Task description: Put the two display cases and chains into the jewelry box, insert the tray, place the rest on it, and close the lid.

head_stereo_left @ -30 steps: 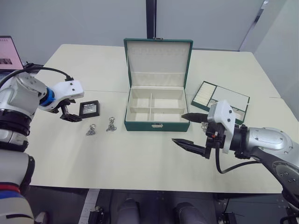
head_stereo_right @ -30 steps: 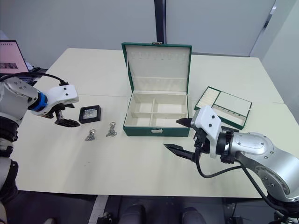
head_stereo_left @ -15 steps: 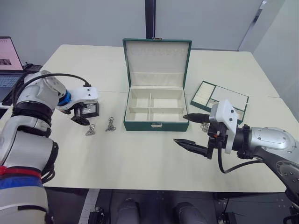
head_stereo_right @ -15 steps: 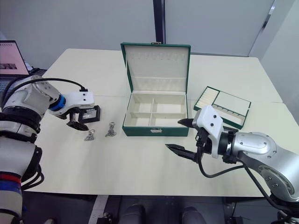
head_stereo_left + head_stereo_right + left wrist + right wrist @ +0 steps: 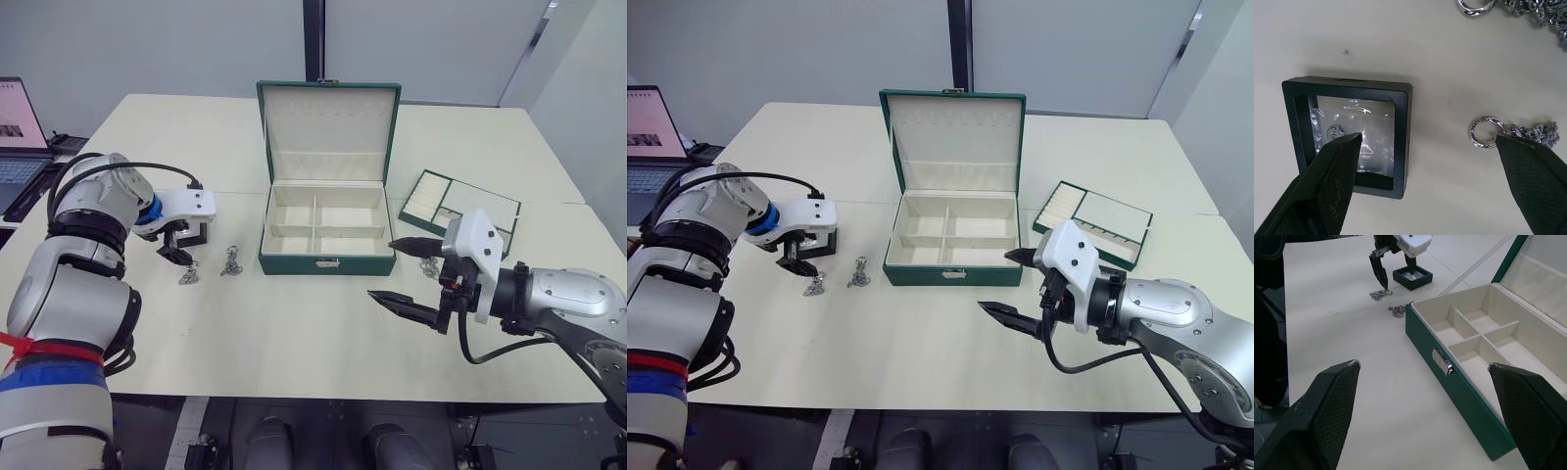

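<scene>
Risk check: dark green cream-lined jewelry box (image 5: 327, 223) sits open mid-table. Left gripper (image 5: 1430, 161), jaws spread, straddles small black-framed display case (image 5: 1349, 134) and silvery ringed chain (image 5: 1508, 134); closing could snag chain. Right gripper (image 5: 404, 274) spread, idle.

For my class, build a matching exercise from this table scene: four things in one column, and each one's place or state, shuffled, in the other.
Things:
1. jewelry box
2. tray
3. display case
4. right gripper

Places or states:
A. on the table under the open left gripper
B. fingers spread, holding nothing
C. lid raised, compartments empty
D. lying on the table to the box's right

Pairs: 1-C, 2-D, 3-A, 4-B
</scene>
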### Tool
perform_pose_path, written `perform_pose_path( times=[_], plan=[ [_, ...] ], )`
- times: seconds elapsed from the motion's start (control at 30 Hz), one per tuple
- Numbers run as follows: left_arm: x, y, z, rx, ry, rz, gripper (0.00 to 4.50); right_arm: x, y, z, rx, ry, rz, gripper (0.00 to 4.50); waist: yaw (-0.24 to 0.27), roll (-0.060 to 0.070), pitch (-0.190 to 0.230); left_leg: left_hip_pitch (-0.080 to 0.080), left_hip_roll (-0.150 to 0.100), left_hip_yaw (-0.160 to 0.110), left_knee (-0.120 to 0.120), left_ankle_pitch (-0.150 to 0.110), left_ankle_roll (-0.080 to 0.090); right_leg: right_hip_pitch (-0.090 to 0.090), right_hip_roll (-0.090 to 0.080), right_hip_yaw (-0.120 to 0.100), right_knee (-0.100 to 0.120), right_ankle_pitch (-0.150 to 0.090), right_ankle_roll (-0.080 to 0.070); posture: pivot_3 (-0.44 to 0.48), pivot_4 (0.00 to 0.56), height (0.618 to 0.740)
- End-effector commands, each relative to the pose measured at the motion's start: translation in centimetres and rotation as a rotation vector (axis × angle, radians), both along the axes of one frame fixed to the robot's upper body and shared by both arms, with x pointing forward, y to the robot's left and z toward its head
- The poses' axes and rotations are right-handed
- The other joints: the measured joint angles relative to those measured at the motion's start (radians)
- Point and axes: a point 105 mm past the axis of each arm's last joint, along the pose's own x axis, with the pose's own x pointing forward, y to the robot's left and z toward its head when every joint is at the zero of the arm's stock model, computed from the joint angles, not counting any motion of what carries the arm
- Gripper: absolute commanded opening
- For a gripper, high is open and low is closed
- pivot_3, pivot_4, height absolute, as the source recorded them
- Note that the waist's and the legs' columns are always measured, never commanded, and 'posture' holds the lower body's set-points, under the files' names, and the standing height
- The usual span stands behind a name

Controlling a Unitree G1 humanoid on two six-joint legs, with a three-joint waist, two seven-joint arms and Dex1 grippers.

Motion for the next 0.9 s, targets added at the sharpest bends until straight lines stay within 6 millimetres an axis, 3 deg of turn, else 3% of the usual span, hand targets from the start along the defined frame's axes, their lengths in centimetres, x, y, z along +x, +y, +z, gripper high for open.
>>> perform_pose_path(
  times=[0.03,0.83,0.9],
  plan=[
    [0.20,0.19,1.18,0.010,-0.027,0.002,4.50,-0.77,0.03,0.96,0.025,-0.038,0.019,4.46,0.000,0.000,0.000,0.000,0.000,0.000,0.000,0.000,0.000,0.000,0.000,0.000,0.000,0.000,0.000,0.000,0.150,0.726],
    [0.06,0.37,1.59,0.014,-0.017,0.012,4.50,-1.14,0.36,1.73,0.074,-0.047,0.048,4.46,0.000,0.000,0.000,0.000,0.000,-0.001,0.001,0.001,0.001,0.000,0.000,-0.001,0.002,0.000,0.000,0.000,0.150,0.726],
    [0.07,0.43,1.53,0.016,-0.018,0.015,4.11,-1.10,0.33,1.74,0.073,-0.047,0.045,4.50,0.000,0.000,0.000,0.000,0.000,-0.001,0.001,0.001,0.001,0.000,0.000,-0.001,0.003,0.000,0.000,0.000,0.150,0.726]
  ],
)
